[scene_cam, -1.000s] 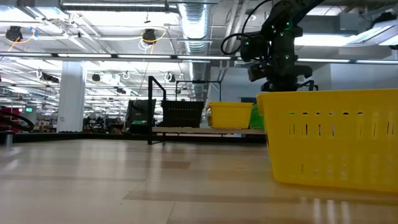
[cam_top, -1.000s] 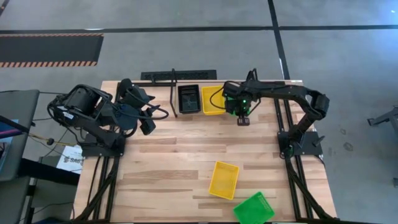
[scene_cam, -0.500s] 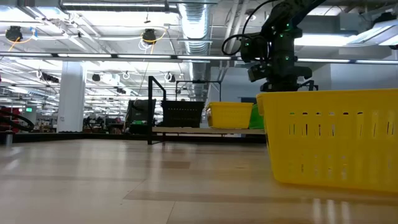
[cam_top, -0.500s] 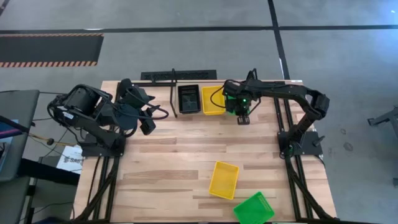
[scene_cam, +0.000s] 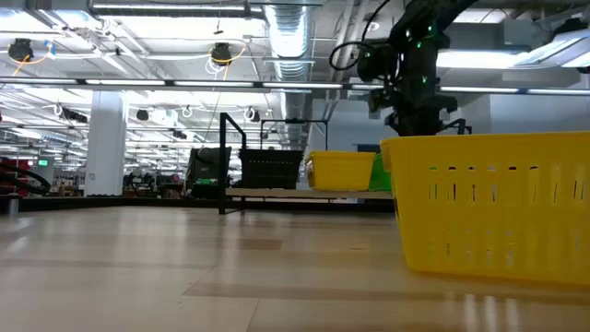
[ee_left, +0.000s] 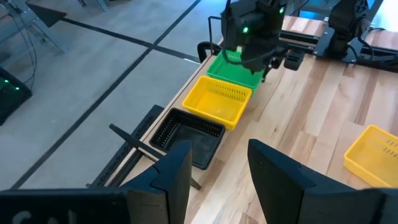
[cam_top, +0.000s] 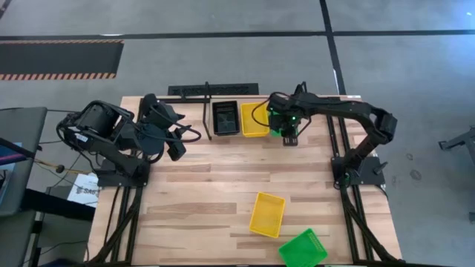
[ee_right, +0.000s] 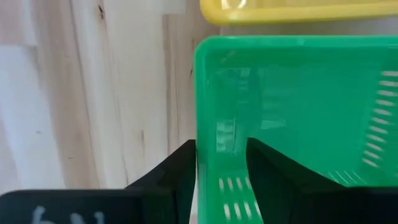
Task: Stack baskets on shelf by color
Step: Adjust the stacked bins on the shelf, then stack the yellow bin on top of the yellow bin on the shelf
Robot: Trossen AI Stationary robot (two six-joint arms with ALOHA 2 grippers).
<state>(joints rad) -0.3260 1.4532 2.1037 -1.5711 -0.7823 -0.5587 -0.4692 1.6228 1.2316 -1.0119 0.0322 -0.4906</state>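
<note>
1. While the right gripper (cam_top: 289, 135) hovers over the shelf's (cam_top: 212, 90) right end, its arm has lifted slightly.
2. Low view: green basket (scene_cam: 382, 173) sits beside the yellow one (scene_cam: 339, 171).
3. Right wrist: fingers (ee_right: 176, 180) now parted astride its wall, released.
4. Left gripper (ee_left: 217, 168) waits, open and empty; two baskets remain.

The worktop (cam_top: 223, 185) is made of pale wooden planks and stands on a grey concrete floor (cam_top: 223, 59). Dark lines cross this floor, and a black mat with orange-striped edges (cam_top: 59, 59) lies on it. Behind the worktop is a large hall with a white pillar (scene_cam: 106, 138), silver ducts (scene_cam: 286, 41) and long ceiling lights (scene_cam: 166, 83).
</note>
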